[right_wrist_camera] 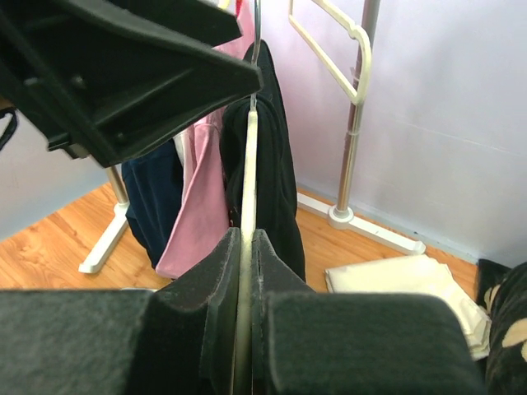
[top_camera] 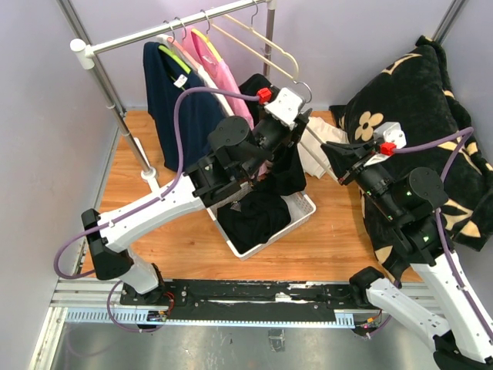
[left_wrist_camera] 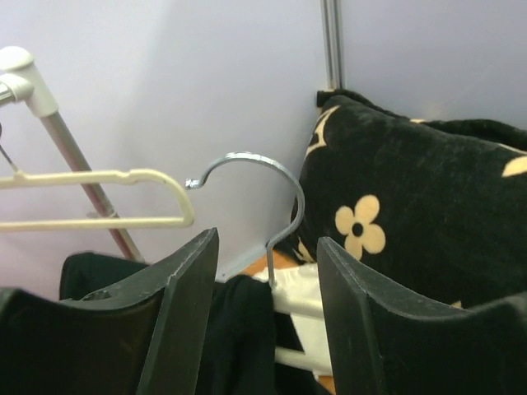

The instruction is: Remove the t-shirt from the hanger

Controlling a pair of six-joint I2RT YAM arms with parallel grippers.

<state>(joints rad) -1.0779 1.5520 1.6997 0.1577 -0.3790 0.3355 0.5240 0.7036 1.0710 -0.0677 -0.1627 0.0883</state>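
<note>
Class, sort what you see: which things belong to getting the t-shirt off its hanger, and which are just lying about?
Job: black t-shirt, hanger, left gripper, right gripper.
Lying about: white basket, navy shirt, pink shirt, floral blanket, folded cream cloth.

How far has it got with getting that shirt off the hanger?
Done: the hanger is off the rail, pinched in the right tool. In hand: the left tool stands open by its hook. Left: the black t-shirt hangs on the hanger, so sliding it off remains.
</note>
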